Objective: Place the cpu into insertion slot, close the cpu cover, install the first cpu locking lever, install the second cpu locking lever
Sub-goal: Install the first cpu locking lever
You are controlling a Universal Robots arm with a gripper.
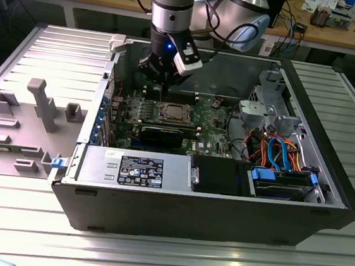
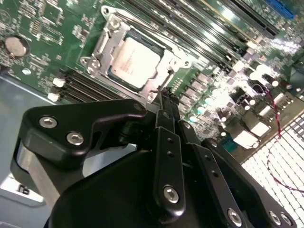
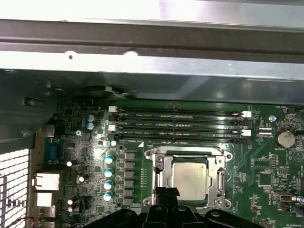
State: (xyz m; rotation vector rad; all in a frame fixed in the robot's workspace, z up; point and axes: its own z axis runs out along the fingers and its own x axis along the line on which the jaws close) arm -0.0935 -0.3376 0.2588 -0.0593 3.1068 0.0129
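Right now my claw (image 2: 164, 95) is clenched, the two fingertips (image 3: 166, 192) pressed together with nothing between them. In the exterior view I hang straight down inside the open computer case (image 1: 219, 220), over the middle of the motherboard (image 3: 266, 166).

My tips sit just at the edge of the cpu cover (image 2: 105, 47). Whether they actually touch the metal I cannot tell.

The cpu (image 3: 190, 178) lies flat in the insertion slot (image 3: 190, 160), silvery top facing up, with the cover's frame lying down around it. It is not quite square, so it has a long side. Its edges run parallel with the memory slots, which lie between it and the case's far wall. A thin wire lever (image 2: 156, 34) runs along one edge of the cover.
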